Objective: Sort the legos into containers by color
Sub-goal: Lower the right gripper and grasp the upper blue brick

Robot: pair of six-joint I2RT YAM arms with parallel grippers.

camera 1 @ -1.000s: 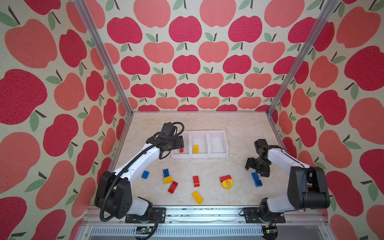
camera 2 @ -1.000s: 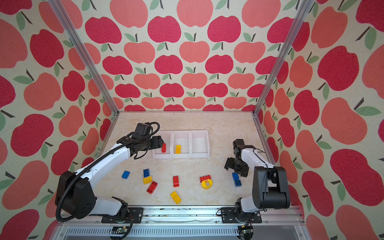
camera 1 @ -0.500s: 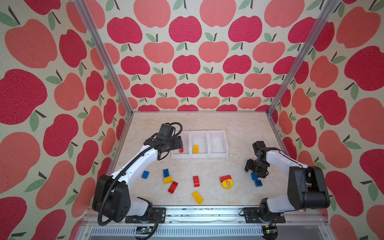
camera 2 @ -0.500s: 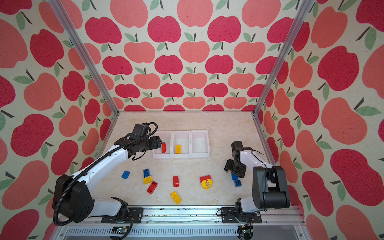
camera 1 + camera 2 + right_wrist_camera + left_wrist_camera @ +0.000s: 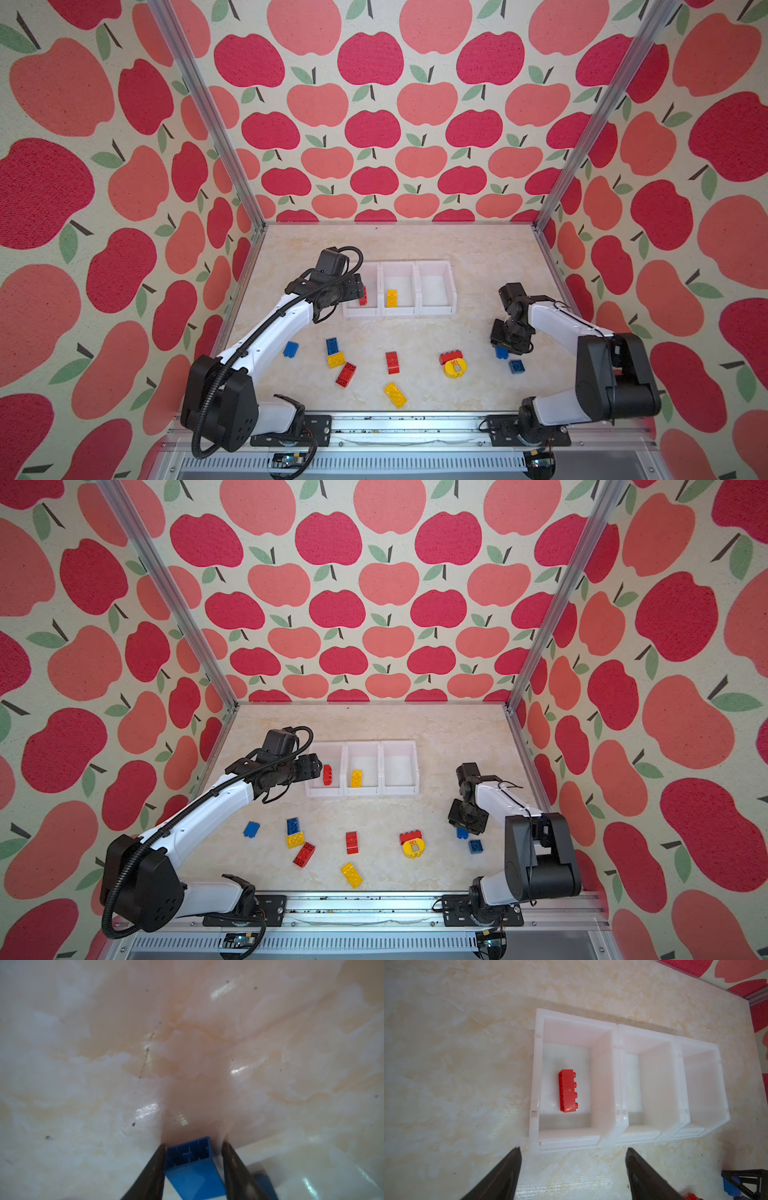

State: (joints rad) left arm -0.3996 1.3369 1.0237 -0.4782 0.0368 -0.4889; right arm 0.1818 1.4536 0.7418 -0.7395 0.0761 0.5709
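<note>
Now right gripper (image 5: 194,1145) pinches blue lego (image 5: 193,1169) w/ left gripper (image 5: 573,1148) spread wide.

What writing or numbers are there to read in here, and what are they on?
"120" in red digits, turned sideways, on top of the round yellow brick.
Small grey square beside the digits: too small to read.
No other writing shows anywhere.

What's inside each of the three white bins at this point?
Left bin: one red brick. Middle bin: one yellow brick. Right bin: nothing visible. The left gripper covers part of the left bin in a top view; the left wrist view shows its floor.
</note>
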